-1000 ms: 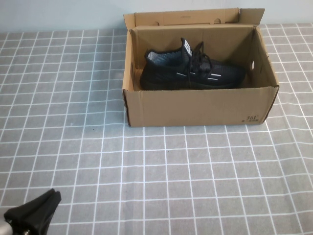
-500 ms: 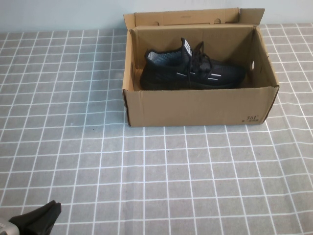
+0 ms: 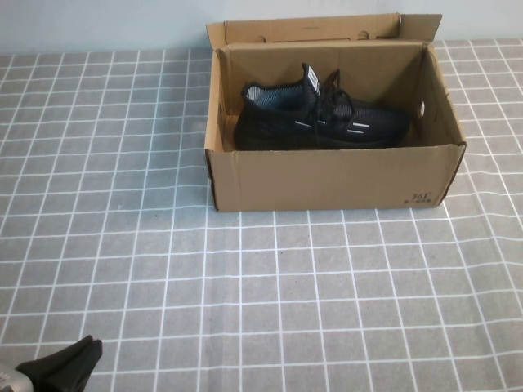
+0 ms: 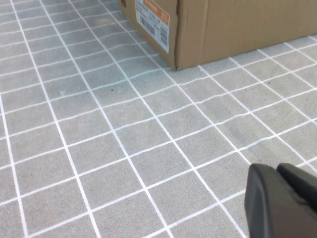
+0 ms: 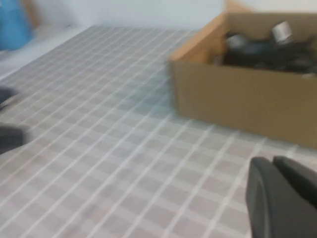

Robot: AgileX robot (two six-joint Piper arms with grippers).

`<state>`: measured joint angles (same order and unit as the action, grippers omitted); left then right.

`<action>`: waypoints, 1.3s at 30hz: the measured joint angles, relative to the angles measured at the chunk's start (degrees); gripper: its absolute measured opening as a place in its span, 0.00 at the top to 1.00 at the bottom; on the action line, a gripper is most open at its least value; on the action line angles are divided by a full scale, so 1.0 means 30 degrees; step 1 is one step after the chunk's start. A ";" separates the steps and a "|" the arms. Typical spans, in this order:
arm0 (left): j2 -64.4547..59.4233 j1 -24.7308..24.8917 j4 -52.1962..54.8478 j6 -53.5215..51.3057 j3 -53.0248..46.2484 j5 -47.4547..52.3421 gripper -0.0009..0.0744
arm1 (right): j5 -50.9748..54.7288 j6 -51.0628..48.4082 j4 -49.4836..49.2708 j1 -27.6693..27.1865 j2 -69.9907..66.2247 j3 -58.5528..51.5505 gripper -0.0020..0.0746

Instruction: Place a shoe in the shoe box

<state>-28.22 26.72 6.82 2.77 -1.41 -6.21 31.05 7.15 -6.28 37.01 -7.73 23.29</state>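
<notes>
The black knit shoe point(image 3: 319, 118) stands on its sole inside the open brown cardboard shoe box point(image 3: 331, 175) at the back middle of the table, toe to the right. The box lid flap point(image 3: 315, 28) stands open behind it. My left gripper point(image 3: 69, 367) is shut and empty at the near left corner, far from the box; it also shows in the left wrist view point(image 4: 277, 171). My right gripper point(image 5: 272, 163) is shut and empty, seen only in the right wrist view, with the box point(image 5: 237, 99) and shoe point(image 5: 262, 49) ahead of it.
The table is covered by a grey cloth with a white grid point(image 3: 245, 286). A barcode label point(image 4: 153, 20) is on the box's left end wall. Something blue point(image 5: 12, 25) stands beyond the table's far edge in the right wrist view.
My left gripper has drawn back a little lower toward the near left corner since one second ago. The shoe and box have not moved.
</notes>
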 joint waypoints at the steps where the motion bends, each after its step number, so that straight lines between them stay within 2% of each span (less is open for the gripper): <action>1: 0.0000 0.0000 0.0000 0.0000 0.0000 0.0056 0.99 | -0.0983 -0.0029 0.0329 -0.0645 0.0000 -0.0619 0.99; 5: 0.0000 0.0000 0.0000 0.0000 0.0000 0.0048 0.99 | -0.5809 -0.0040 0.0767 -0.4237 0.0000 -0.3827 0.99; 8: 0.0000 0.0000 0.0000 0.0000 0.0000 0.0048 0.99 | -0.8151 -0.0040 0.0835 -0.6833 0.0271 -0.5907 0.99; 12: 0.0000 0.0000 0.0000 0.0000 0.0000 0.0066 0.99 | -0.9256 -0.0269 0.0835 -0.8596 0.1608 -0.7793 0.99; 30: 0.0000 0.0000 0.0000 0.0000 0.0000 0.0327 0.99 | -0.8142 -0.1561 0.1348 -0.9012 0.2712 -0.8241 0.99; 39: 0.0000 0.0000 0.0000 0.0000 0.0000 0.0327 0.99 | -0.4979 -0.5256 -0.0640 -0.9012 0.2712 -0.8241 0.99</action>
<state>-28.22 26.72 6.82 2.77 -1.41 -5.23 16.11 -8.62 -8.20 9.97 0.40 -1.44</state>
